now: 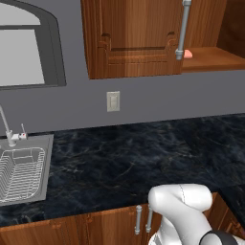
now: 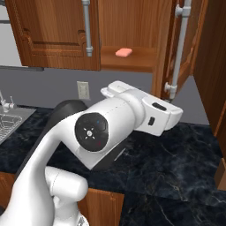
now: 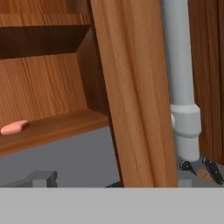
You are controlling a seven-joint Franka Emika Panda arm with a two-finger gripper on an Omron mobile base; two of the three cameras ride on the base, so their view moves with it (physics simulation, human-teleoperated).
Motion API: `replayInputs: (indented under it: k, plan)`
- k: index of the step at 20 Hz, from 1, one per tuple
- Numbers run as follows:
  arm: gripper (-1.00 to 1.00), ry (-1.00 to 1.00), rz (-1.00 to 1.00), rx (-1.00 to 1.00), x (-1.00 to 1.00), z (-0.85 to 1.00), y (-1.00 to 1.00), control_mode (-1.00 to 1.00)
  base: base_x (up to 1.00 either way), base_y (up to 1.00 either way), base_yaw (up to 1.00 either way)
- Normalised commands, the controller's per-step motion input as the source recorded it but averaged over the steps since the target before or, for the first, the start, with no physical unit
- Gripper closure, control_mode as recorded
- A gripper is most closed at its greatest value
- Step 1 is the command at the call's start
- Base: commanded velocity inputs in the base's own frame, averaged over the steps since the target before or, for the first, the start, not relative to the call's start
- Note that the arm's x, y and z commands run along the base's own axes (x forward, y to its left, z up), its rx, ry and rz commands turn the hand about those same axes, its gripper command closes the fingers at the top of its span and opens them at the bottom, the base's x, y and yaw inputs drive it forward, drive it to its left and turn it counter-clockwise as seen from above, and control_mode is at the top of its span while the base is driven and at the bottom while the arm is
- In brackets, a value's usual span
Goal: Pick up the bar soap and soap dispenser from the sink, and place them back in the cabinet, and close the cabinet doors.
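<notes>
Item: a small flat salmon-orange bar soap (image 2: 123, 52) with rounded corners, lying flat on the lower inner shelf of the tall reddish-brown wooden cabinet (image 2: 132, 62), near the shelf's middle and set back from the front lip; by its placement, this part of the task looks done. The brown soap dispenser is not seen on the shelf or in what shows of the basin, so its whereabouts cannot be told. The two raised-panel wooden cabinet doors stand one closed, one open: the left door (image 2: 53, 35) flat across the cabinet front, the right door (image 2: 178, 48) turned nearly edge-on, each carrying a long vertical silver bar handle (image 2: 180, 53). In the hand view the right door's edge and the lower end of its handle stand close ahead, and the two-finger gripper (image 3: 199, 168), its dark tips spread wide and holding nothing, sits just below the handle's foot, apparently placed there to push or hook that door shut. The white arm reaches up and right from the base toward it. Farther out: a black marbled counter (image 1: 124, 158), a pale wall switch plate (image 1: 113, 101), the grey metal sink (image 1: 45, 167) with wire dish rack (image 1: 21, 174) and curved silver faucet (image 1: 5, 127), and a grey window frame (image 1: 55, 52).
</notes>
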Motion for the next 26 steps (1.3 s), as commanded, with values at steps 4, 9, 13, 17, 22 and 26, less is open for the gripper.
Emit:
replayInputs:
  k: [4,9,13,17,22,26]
  plan:
    - [-1.0,0.0,0.0,0.0,0.27,-0.04,0.33,-1.0,0.0,0.0,0.0]
    - [-1.0,0.0,0.01,0.0,0.31,-0.05,0.36,-1.0,0.0,0.0,0.0]
    - [-1.0,-0.02,0.02,0.0,0.3,-0.06,0.39,-1.0,0.0,0.0,0.0]
    - [-1.0,-0.03,0.02,0.0,0.29,-0.09,0.41,-1.0,0.0,0.0,0.0]
    - [-1.0,-0.05,0.03,0.01,0.31,-0.08,0.4,-1.0,0.0,0.0,0.0]
    - [-1.0,-0.06,0.04,0.03,0.38,-0.04,0.35,-1.0,0.0,0.0,0.0]
